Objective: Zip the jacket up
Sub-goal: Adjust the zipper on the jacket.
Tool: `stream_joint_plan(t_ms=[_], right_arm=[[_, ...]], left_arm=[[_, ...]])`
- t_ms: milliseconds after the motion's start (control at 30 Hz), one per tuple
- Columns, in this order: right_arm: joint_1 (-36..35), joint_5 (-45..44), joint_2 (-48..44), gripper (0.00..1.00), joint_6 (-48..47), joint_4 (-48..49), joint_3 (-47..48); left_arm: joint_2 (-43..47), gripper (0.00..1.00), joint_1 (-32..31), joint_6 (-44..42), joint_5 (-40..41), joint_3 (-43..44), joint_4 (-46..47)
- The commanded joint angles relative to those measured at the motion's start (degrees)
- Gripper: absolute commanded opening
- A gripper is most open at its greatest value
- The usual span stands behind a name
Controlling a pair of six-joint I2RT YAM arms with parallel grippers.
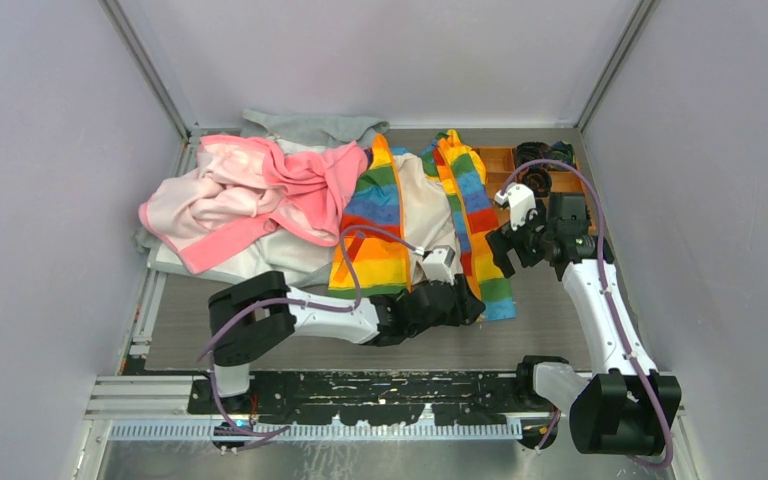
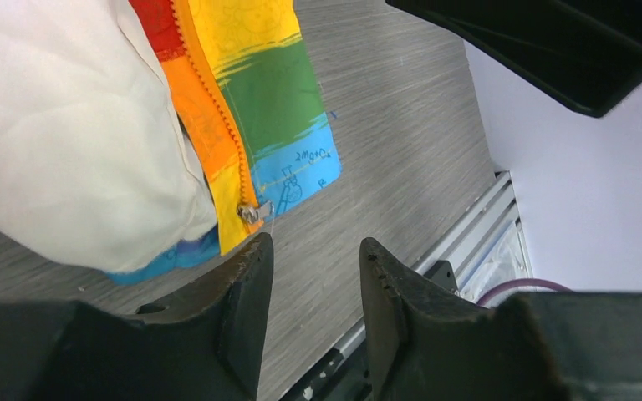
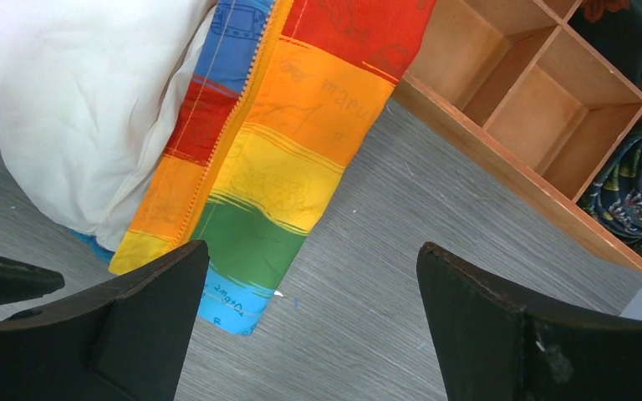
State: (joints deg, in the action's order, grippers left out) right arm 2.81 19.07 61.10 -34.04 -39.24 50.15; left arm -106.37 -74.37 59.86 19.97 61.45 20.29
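Beside a pink garment, the rainbow-striped jacket [image 1: 375,215] lies open with its cream lining up and its front panels apart. The zipper slider [image 2: 251,213] sits at the hem end of the orange zipper [image 2: 224,142], just beyond the left gripper [image 2: 313,251], whose jaws are part-spread and hold nothing. The right gripper [image 3: 311,251] is spread wide above the same panel. Probably the step is grabbing the slider: pinch it square, not the fabric. The right gripper should hold the hem taut.

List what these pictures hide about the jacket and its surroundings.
- Top view: the zipper slider at the jacket's hem is too small to find, or masked by the left gripper.
- Top view: the grey garment lies mostly under the pink garment.
- Right wrist view: the wooden tray is cut off by the frame edge.
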Motion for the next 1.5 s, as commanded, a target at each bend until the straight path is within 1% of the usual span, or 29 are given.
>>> stream_joint_plan(t_ms=[0, 100, 367, 600, 867, 967, 1200, 1300, 1467], right_arm=[[0.27, -1.2, -0.63, 1.0, 1.08, 3.0, 1.43], [0.27, -1.54, -0.46, 1.0, 1.17, 3.19, 1.36], [0.36, -2.11, -0.36, 1.0, 1.11, 3.65, 0.94], [0.36, -1.68, -0.37, 1.0, 0.83, 3.56, 0.83], [0.36, -1.58, -0.29, 1.0, 0.64, 3.56, 0.81], [0.36, -1.49, -0.41, 1.0, 0.56, 3.6, 0.78], [0.36, -1.67, -0.15, 1.0, 0.47, 3.57, 0.74], [0.36, -1.5, -0.11, 1.0, 0.38, 3.56, 0.65], [0.36, -1.49, -0.1, 1.0, 0.37, 3.58, 0.65]], left_arm=[[-1.71, 0.42, 1.97, 1.65, 1.28, 2.62, 0.69], [-2.78, 0.42, 2.85, 1.91, 0.54, 2.77, 1.12], [-6.74, 0.43, 4.43, 2.26, -4.5, 5.05, 2.78], [-8.57, 0.43, 4.61, 2.67, -4.87, 6.07, 1.44], [-5.14, 0.43, 4.59, 0.7, -5.78, 6.43, -4.52], [-5.06, 0.45, 4.39, 0.51, -6.6, 6.43, -4.34], [-7.86, 0.46, 4.59, 0.31, -7.04, 7.89, -3.0], [-8.92, 0.46, 4.95, 0.05, -7.19, 8.19, -1.47], [-11.26, 0.43, 5.51, 0.54, -7.92, 9.48, -1.75]])
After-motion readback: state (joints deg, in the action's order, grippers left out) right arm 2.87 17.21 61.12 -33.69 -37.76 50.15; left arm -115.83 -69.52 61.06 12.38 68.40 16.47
